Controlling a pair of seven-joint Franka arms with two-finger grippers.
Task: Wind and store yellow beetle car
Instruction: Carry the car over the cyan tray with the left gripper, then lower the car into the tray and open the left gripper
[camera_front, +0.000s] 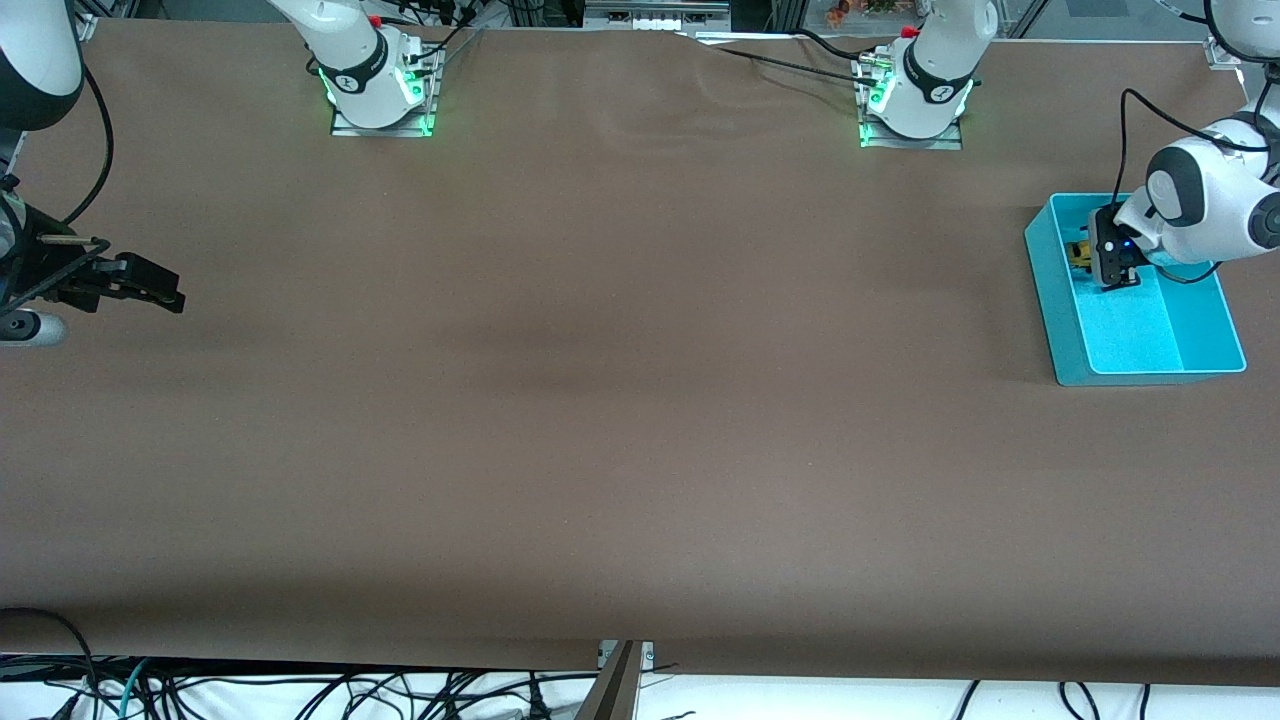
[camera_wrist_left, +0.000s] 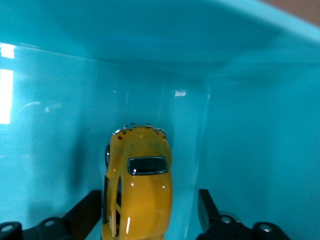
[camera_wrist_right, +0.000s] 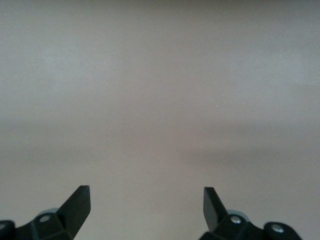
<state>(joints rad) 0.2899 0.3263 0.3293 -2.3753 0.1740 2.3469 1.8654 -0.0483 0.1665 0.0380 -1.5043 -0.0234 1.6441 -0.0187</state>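
Brown cloth covered the whole table (camera_front: 600, 400), and it was the biggest thing in the scene. Two white arms stood on it, with their bases along the edge farthest from the front camera.

At the left arm's end of the table lay a teal bin (camera_front: 1060, 320), a shallow rectangular box with smooth walls. The left gripper (camera_front: 1105, 262) was lowered into this bin, in the part farthest from the front camera. In the left wrist view its two dark fingers (camera_wrist_left: 87, 210) stood spread apart. The finger at the driver's side of the car was very near to the body, maybe touching it, and the second finger (camera_wrist_left: 205, 207) stood clearly apart from the car, so there was no pinch on it.

The right arm waited at its own end of the table. The right gripper (camera_front: 160, 285) hung over bare cloth, and the right wrist view showed its fingers (camera_wrist_right: 77, 205) spread wide with nothing between them.

The yellow beetle car (camera_wrist_left: 137, 182) was the smallest thing. It rested on the floor of the bin, between the fingers of the left gripper and close to one bin wall. Its dark window faced up.
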